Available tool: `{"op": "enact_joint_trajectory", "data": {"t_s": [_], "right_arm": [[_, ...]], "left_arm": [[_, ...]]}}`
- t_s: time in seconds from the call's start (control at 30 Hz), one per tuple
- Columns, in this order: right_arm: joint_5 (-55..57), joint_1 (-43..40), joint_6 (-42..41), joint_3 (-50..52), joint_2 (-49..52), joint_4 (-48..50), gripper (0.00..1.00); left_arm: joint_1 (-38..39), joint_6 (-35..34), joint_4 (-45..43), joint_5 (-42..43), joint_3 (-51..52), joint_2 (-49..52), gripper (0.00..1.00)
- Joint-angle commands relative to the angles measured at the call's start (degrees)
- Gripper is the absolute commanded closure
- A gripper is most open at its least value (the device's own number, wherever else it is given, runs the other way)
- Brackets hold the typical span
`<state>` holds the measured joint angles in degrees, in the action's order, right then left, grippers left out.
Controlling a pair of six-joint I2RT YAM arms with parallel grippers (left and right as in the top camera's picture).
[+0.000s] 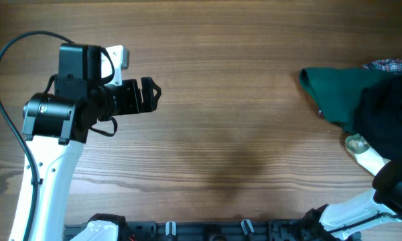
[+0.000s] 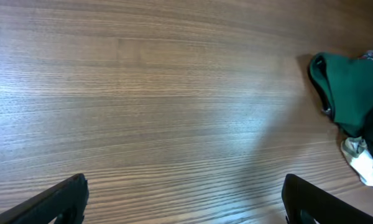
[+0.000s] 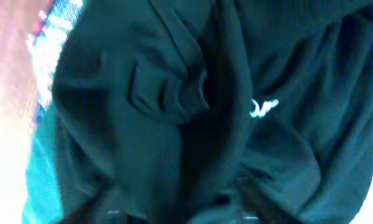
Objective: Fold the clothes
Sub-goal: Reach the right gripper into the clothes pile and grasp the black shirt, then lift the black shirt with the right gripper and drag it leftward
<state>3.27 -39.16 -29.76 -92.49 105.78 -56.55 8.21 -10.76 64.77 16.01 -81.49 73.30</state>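
The clothes, a black shirt (image 1: pixel 388 124), lie crumpled at the table's right edge on top of other garments. Up close in the right wrist view the black shirt (image 3: pixel 193 93) fills the picture, with a small white logo (image 3: pixel 264 107) on it. My right gripper (image 3: pixel 180 210) is pushed down into it, and a raised fold of black fabric stands between the two dark, blurred fingers (image 3: pixel 252 206). Whether they grip it does not show. My left gripper (image 1: pixel 151 94) hovers open over bare wood at the left; in its wrist view the left gripper (image 2: pixel 186 211) has nothing between its fingertips.
A dark green garment (image 1: pixel 331 94) spreads left from under the black shirt, also seen as the green garment (image 2: pixel 345 93). A plaid cloth (image 1: pixel 392 65) lies behind it and a white garment (image 1: pixel 362 150) in front. The right arm (image 1: pixel 395 187) comes in from the bottom right.
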Motion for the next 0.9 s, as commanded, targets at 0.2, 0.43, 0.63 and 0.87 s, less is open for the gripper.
{"op": "enact_joint_trajectory", "data": {"t_s": [0.2,0.43,0.63,0.87], "right_arm": [[-11.65,0.79,2.14,-2.89,-7.61,3.21,0.96],[-28.63,10.4,5.88,-9.03,-26.47,7.76,0.96],[-28.61,29.24,6.84,-10.43,-33.57,17.16,0.96],[-23.06,46.45,9.11,-10.4,-32.06,20.72,0.96]], "left_arm": [[-0.07,0.94,-1.42,-0.72,-0.74,0.0,0.0],[-0.07,0.92,-3.52,-1.38,-0.74,0.0,0.0],[-0.07,0.92,-3.48,-3.06,-1.27,-0.15,0.0],[-0.11,0.92,-0.61,-4.59,-8.37,-0.76,0.0]]}}
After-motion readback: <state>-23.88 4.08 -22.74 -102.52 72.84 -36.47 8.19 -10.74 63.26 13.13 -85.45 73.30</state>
